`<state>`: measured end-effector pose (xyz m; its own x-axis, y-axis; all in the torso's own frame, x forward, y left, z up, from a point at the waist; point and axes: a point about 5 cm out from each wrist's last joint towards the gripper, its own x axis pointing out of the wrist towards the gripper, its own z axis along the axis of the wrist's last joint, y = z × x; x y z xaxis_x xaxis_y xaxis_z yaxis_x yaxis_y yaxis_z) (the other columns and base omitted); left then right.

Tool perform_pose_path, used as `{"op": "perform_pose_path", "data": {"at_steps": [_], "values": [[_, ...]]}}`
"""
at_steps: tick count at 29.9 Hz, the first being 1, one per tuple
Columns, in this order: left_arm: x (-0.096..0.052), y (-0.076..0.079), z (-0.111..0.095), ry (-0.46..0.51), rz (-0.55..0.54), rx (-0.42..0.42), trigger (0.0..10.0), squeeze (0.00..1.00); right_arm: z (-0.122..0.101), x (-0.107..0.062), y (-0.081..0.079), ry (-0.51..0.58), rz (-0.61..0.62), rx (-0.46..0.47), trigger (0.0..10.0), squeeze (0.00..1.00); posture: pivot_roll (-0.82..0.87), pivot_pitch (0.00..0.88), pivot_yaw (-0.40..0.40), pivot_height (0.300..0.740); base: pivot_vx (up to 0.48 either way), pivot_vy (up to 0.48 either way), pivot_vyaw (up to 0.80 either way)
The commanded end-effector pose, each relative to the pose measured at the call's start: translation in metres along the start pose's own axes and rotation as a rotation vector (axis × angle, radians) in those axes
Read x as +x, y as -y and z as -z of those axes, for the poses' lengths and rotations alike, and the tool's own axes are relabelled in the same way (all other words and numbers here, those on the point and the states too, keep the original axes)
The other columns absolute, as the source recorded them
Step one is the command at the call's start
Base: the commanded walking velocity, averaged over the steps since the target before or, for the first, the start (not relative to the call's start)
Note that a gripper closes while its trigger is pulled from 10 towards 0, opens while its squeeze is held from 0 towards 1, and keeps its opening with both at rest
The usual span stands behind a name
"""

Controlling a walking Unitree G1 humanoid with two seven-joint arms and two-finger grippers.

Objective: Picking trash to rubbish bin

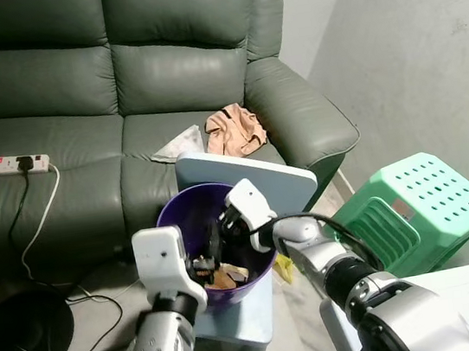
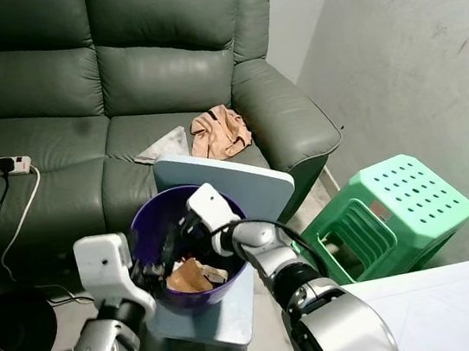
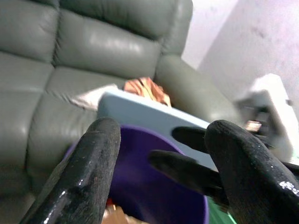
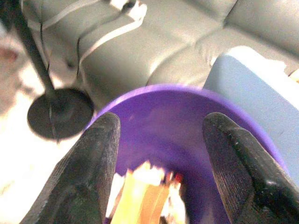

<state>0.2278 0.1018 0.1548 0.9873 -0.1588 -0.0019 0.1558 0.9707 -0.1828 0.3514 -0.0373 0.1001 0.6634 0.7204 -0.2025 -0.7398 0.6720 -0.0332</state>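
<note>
Both grippers over the purple rubbish bin (image 1: 189, 214) in front of the sofa (image 1: 117, 87)

The right gripper (image 4: 159, 168) reaches in over the rim, fingers spread with nothing between them, crumpled trash (image 2: 189, 276) lying straight below it; the left gripper (image 3: 161, 170), also spread and empty, hangs at the near rim facing it, with the pale blue chair back just beyond both and a green stool (image 1: 418, 206) off to the right gripper's outer side

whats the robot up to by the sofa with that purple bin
Both arms reach over a purple rubbish bin standing before the green sofa. The right gripper is inside the bin's mouth, open and holding nothing; the left gripper is at the near rim, also open. Trash lies in the bin. A crumpled cloth lies on the sofa seat.
</note>
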Motion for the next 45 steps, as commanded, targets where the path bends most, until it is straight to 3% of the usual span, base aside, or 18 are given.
{"op": "perform_pose_path", "data": {"at_steps": [1,2,5,11,18,26,31,35,37,45], "values": [[0.013,-0.008,-0.001,0.021,-0.010,0.016,10.0,0.00,-0.013,-0.012,0.023,0.120,0.072,0.067,10.0,0.00,0.17,0.059,-0.219,0.740,0.000,0.000,0.00],[0.013,-0.008,-0.001,0.021,-0.010,0.016,10.0,0.00,-0.013,-0.012,0.023,0.120,0.072,0.067,10.0,0.00,0.17,0.059,-0.219,0.740,0.000,0.000,0.00],[0.033,-0.025,-0.010,0.071,-0.037,0.096,10.0,0.00,-0.027,-0.031,0.046,0.319,0.198,0.116,10.0,0.00,0.15,0.034,-0.198,0.740,0.000,0.000,0.00],[0.049,-0.034,-0.018,0.090,-0.026,0.112,10.0,0.00,-0.025,-0.051,0.062,0.378,0.313,0.079,10.0,0.00,0.14,0.017,-0.177,0.740,0.000,0.000,0.00],[0.068,-0.052,-0.022,0.111,-0.047,0.113,10.0,0.00,-0.016,-0.092,0.087,0.445,0.553,0.059,10.0,0.00,0.10,0.000,-0.138,0.740,0.000,0.000,0.00],[0.084,-0.060,-0.025,0.135,-0.010,0.143,10.0,0.00,-0.015,-0.128,0.086,0.516,0.750,0.046,10.0,0.00,0.05,0.000,-0.089,0.740,0.000,0.000,0.00],[0.096,-0.063,-0.026,0.131,-0.006,0.119,10.0,0.00,-0.005,-0.142,0.078,0.448,0.841,0.033,10.0,0.00,0.01,0.000,-0.056,0.740,0.000,0.000,0.00],[0.103,-0.062,-0.025,0.131,0.002,0.120,10.0,0.00,0.002,-0.150,0.070,0.406,0.874,0.042,10.0,0.00,-0.02,0.000,-0.036,0.740,0.000,0.000,0.00],[0.108,-0.060,-0.026,0.136,0.004,0.114,10.0,0.00,0.007,-0.155,0.070,0.336,0.929,0.056,10.0,0.00,-0.03,0.000,-0.032,0.740,0.000,0.000,-0.23],[0.114,-0.058,-0.019,0.111,-0.011,0.083,10.0,0.00,0.001,-0.155,0.068,0.328,0.946,0.055,10.0,0.00,-0.06,0.000,-0.033,0.740,0.000,0.000,-0.70]]}}
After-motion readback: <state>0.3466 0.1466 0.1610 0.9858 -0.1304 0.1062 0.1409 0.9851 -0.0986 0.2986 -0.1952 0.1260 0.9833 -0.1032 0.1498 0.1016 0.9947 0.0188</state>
